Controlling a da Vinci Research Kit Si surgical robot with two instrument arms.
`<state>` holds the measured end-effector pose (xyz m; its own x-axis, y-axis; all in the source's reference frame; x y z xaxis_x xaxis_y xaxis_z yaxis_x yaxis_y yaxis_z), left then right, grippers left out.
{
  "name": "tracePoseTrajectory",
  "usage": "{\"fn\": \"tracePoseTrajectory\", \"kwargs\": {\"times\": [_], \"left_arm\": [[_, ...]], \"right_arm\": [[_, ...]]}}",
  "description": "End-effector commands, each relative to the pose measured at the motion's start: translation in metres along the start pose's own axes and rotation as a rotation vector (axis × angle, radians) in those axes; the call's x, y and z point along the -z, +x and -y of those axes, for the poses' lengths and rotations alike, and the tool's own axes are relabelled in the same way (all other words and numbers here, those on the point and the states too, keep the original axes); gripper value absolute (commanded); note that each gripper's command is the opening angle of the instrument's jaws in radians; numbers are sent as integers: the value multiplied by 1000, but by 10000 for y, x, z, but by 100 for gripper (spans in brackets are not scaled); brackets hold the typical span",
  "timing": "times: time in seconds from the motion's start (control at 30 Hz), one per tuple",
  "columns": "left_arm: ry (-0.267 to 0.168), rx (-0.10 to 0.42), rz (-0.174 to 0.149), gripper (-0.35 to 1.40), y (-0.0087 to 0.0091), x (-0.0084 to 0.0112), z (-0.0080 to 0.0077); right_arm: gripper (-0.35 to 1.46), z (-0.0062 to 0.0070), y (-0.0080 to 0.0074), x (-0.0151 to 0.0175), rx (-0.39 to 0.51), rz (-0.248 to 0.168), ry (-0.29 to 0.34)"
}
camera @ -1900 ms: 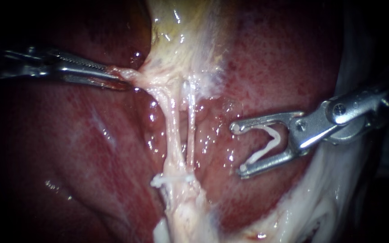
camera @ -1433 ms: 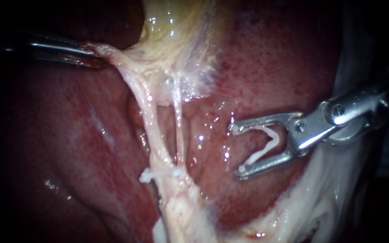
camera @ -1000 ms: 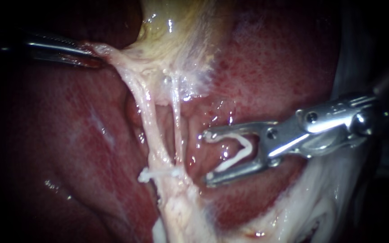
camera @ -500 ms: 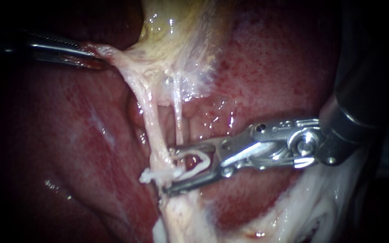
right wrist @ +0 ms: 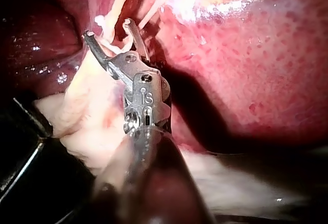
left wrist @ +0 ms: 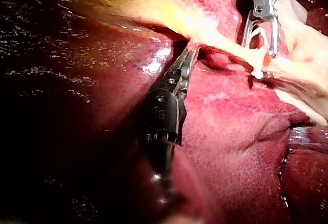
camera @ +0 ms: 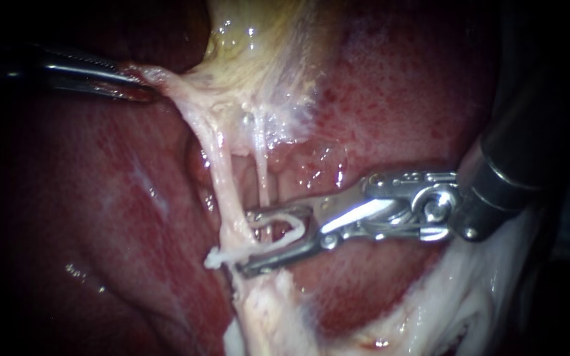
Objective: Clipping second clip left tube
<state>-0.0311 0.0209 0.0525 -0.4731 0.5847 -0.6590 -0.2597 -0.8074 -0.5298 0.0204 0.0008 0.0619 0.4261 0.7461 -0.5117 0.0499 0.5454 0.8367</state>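
Over the liver (camera: 113, 198), the left instrument (camera: 136, 82) clamped the gallbladder (camera: 258, 59) edge at upper left. The right instrument (camera: 249, 240) had swept in from the right within two seconds. Its part-open jaws carried a white clip (camera: 295, 227) to the left tube (camera: 222, 178) at centre, just above the seated clip (camera: 222, 256). Closure apparently remained.

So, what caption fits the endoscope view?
Left instrument grips tissue; right instrument holds an open clip at the tubes.

The left tube (camera: 222, 188), pale and glistening, stretches taut past the tips of the right instrument's (camera: 245, 242) jaws; a white, V-shaped open clip (camera: 295, 226) sits between those jaws; a white closed clip (camera: 225, 255) crosses the tube just beside the lower jaw's tip.
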Motion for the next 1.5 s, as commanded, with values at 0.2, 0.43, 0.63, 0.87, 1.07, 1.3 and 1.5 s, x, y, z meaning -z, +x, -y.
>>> {"fn": "tracePoseTrajectory", "kwargs": {"times": [0.2, 0.43, 0.63, 0.87, 1.07, 1.3, 1.5], "left_arm": [[0, 0, 0, -35, 0, 0, 1], [0, 0, 0, -35, -1, -1, 0], [0, -1, 0, -35, -1, -1, 0], [0, -1, 0, -35, -1, -1, 1], [0, -1, 0, -35, -1, -1, 1], [0, 0, 0, -35, -1, -1, 0], [0, 0, 0, -35, -1, -1, 1]], "right_arm": [[49, -2, 8, -14, -34, -9, 29], [49, -4, 10, -33, -45, 0, 85], [49, 10, 14, -38, -64, -45, 151], [48, 32, 27, -38, -86, -88, 197], [38, 31, 26, -34, -92, -89, 196], [3, 29, 21, -25, -132, -86, 202], [-35, 30, 22, -24, -173, -61, 240]]}}
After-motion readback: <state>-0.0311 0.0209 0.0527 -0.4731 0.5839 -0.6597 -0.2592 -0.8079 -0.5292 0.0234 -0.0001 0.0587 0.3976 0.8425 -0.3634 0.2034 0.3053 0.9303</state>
